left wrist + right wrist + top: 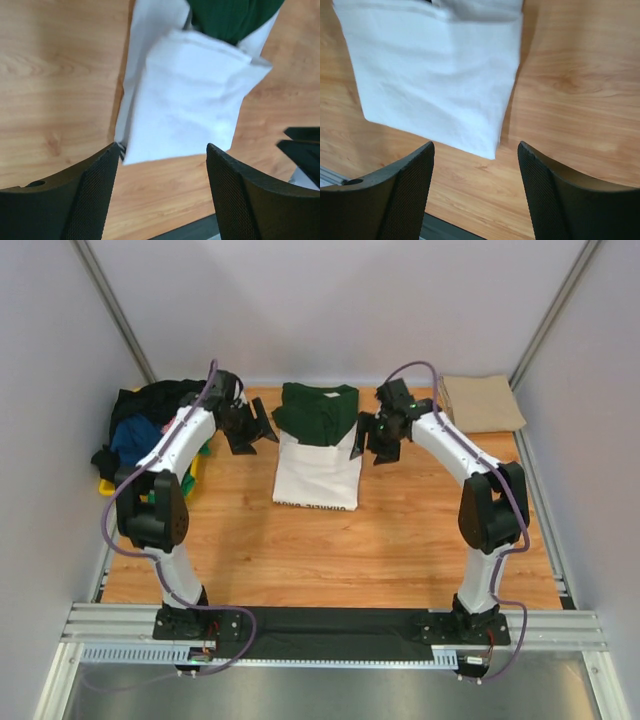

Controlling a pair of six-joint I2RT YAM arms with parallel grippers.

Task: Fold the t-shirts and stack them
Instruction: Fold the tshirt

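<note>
The cream t-shirt with dark green sleeves (pixel 317 455) lies partly folded at the table's middle back, green sleeves folded over its upper part, cream body toward me. It shows in the left wrist view (pixel 190 95) and the right wrist view (pixel 435 75). My left gripper (pixel 250 427) hangs open and empty just left of the shirt. My right gripper (pixel 375 437) hangs open and empty just right of it. A folded tan t-shirt (pixel 481 403) lies at the back right. A heap of black, blue and green t-shirts (pixel 150 420) sits at the back left.
A yellow tray (pixel 105 483) peeks out under the heap at the left edge. Grey walls close in the back and sides. A metal rail (pixel 330 625) runs along the near edge by the arm bases.
</note>
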